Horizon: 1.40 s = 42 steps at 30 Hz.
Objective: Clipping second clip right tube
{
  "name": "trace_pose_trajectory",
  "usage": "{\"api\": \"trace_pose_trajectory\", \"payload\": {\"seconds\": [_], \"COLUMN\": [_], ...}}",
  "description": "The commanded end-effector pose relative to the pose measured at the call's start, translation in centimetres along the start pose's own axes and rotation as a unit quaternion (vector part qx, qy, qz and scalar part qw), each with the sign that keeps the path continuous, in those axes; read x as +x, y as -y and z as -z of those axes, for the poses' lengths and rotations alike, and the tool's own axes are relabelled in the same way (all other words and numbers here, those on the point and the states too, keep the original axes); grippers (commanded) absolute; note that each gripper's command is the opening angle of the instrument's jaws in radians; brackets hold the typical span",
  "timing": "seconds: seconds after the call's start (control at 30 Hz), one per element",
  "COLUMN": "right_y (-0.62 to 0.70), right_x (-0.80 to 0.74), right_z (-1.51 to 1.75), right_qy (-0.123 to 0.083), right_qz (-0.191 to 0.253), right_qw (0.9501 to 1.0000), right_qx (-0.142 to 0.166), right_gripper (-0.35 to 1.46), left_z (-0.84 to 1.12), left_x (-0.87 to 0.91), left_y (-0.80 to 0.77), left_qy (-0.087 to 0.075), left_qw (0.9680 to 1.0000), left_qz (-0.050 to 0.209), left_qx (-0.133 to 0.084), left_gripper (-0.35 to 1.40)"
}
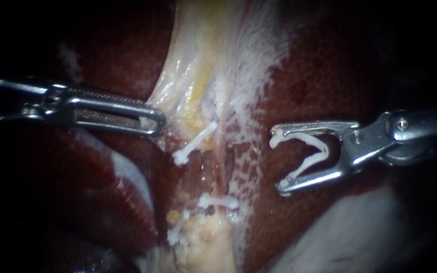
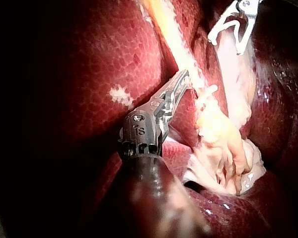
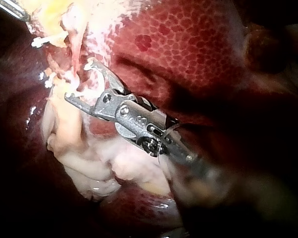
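Now I am on the approach. My right instrument (image 1: 278, 163) has its end effector grasping an open clip (image 1: 304, 167), mouth pointing left, long axis left to right, near the right tube (image 1: 222, 162), which runs far to near. Next I judge I must straddle the tube just beyond the seated clip (image 1: 218, 202), then clench. My left instrument (image 1: 158, 124) grips pale tissue (image 1: 178, 86).

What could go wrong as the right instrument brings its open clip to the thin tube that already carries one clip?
The open clip on the right instrument is apart from the thin tube; it might snag the liver or close only partway across. It could land against the clip already on that tube. If the left instrument slips off the pale tissue, the tube may slacken.
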Motion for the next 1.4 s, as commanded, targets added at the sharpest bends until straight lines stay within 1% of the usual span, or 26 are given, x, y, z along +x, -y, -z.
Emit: {"api": "trace_pose_trajectory", "payload": {"seconds": [0.03, 0.27, 0.37, 0.47, 0.63, 0.7, 0.77, 0.83, 0.93, 1.07, 1.23, 1.3, 1.4], "right_y": [0.0, 0.02, 0.07, 0.12, 0.21, 0.23, 0.24, 0.25, 0.24, 0.21, 0.19, 0.18, 0.18], "right_x": [0.0, -0.04, -0.12, -0.22, -0.4, -0.44, -0.48, -0.5, -0.49, -0.45, -0.42, -0.42, -0.43], "right_z": [0.0, -0.05, -0.2, -0.35, -0.65, -0.74, -0.83, -0.9, -0.99, -1.09, -1.19, -1.24, -1.31], "right_qy": [0.0, 0.0, 0.001, 0.001, 0.001, 0.001, 0.0, -0.001, -0.002, -0.003, -0.002, -0.001, 0.001], "right_qz": [0.0, 0.002, -0.006, -0.018, -0.044, -0.05, -0.069, -0.094, -0.117, -0.13, -0.133, -0.134, -0.137], "right_qw": [1.0, 1.0, 1.0, 0.9998, 0.999, 0.9987, 0.9976, 0.9956, 0.9931, 0.9915, 0.9909, 0.9905, 0.9898], "right_qx": [0.0, -0.001, -0.002, -0.003, -0.003, -0.001, 0.001, 0.0, 0.002, 0.005, 0.016, 0.029, 0.04], "right_gripper": [0.6, 0.6, 0.6, 0.6, 0.6, 0.6, 0.6, 0.6, 0.6, 0.6, 0.58, 0.56, 0.55], "left_z": [0.0, 0.0, 0.04, 0.11, 0.27, 0.33, 0.41, 0.49, 0.55, 0.56, 0.57, 0.56, 0.56], "left_x": [0.0, 0.0, -0.03, -0.1, -0.25, -0.32, -0.39, -0.47, -0.54, -0.56, -0.56, -0.56, -0.56], "left_y": [0.0, 0.02, 0.04, 0.09, 0.22, 0.27, 0.34, 0.41, 0.52, 0.59, 0.61, 0.61, 0.61], "left_qy": [0.0, 0.0, 0.0, -0.001, -0.004, 0.001, 0.005, 0.009, 0.015, 0.015, 0.015, 0.015, 0.015], "left_qw": [1.0, 1.0, 1.0, 1.0, 0.9999, 0.9999, 0.9999, 0.9999, 0.9998, 0.9998, 0.9998, 0.9998, 0.9998], "left_qz": [0.0, 0.0, 0.001, 0.003, 0.007, 0.012, 0.011, 0.007, 0.006, 0.003, 0.003, 0.003, 0.003], "left_qx": [0.001, 0.001, 0.001, 0.003, 0.008, 0.009, 0.009, 0.01, 0.01, 0.01, 0.01, 0.01, 0.01], "left_gripper": [-0.35, -0.35, -0.35, -0.35, -0.35, -0.35, -0.35, -0.35, -0.35, -0.35, -0.35, -0.35, -0.35]}}
